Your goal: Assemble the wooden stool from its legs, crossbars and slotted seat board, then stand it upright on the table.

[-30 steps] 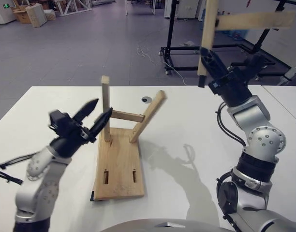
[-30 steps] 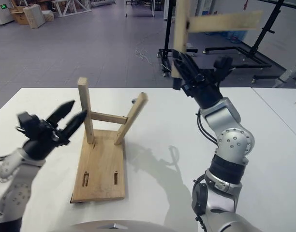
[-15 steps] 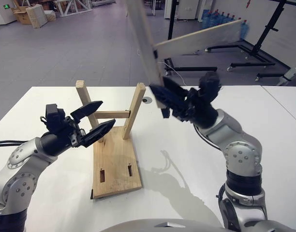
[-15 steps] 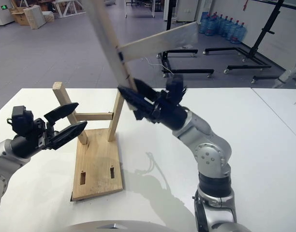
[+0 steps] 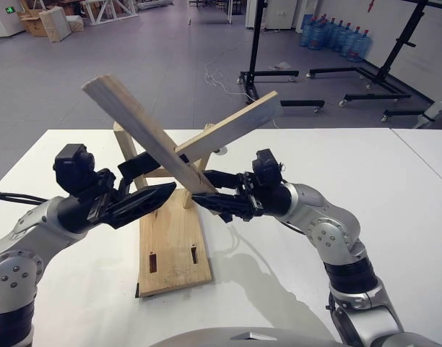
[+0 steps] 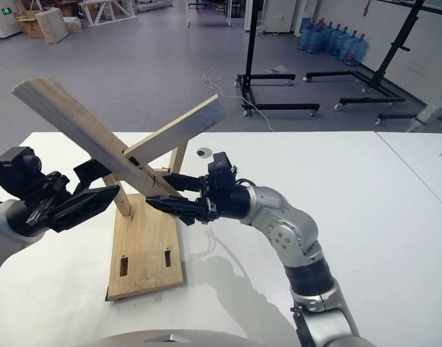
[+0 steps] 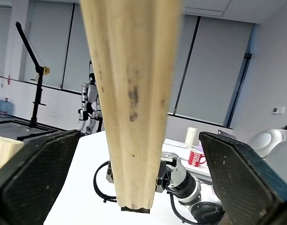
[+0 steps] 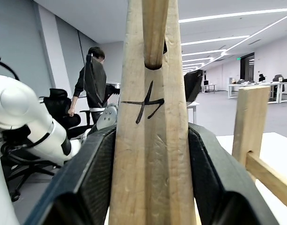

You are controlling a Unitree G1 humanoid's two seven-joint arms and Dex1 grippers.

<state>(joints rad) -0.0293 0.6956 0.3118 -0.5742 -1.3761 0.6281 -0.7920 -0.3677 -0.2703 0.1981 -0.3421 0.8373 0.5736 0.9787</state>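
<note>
The slotted seat board [image 5: 170, 242] lies flat on the white table [image 5: 394, 181]. A leg pair with a crossbar [image 5: 159, 172] stands in its far slots, and two near slots [image 5: 150, 262] stay bare. My right gripper [image 5: 201, 188] is shut on the lower end of a second leg [image 5: 134, 123] held above the board. That leg slants up to the left, with another wooden piece [image 5: 232, 130] joined to it slanting up right. My left gripper [image 5: 167, 173] is open, and the held leg [image 7: 129, 93] passes between its fingers [image 7: 35, 173] without contact. In the right wrist view, pads [image 8: 99, 178] press both sides of the leg [image 8: 150, 117].
A round hole [image 5: 219, 150] sits in the table behind the board. Black cables [image 5: 4, 196] trail off the left edge. Black metal racks [image 5: 279, 72] stand on the floor beyond the table's far edge. A second table [image 5: 430, 144] adjoins on the right.
My right arm swung the held leg piece down from overhead and leftwards over the board. My left gripper rose towards it, so the leg now lies between its open fingers.
</note>
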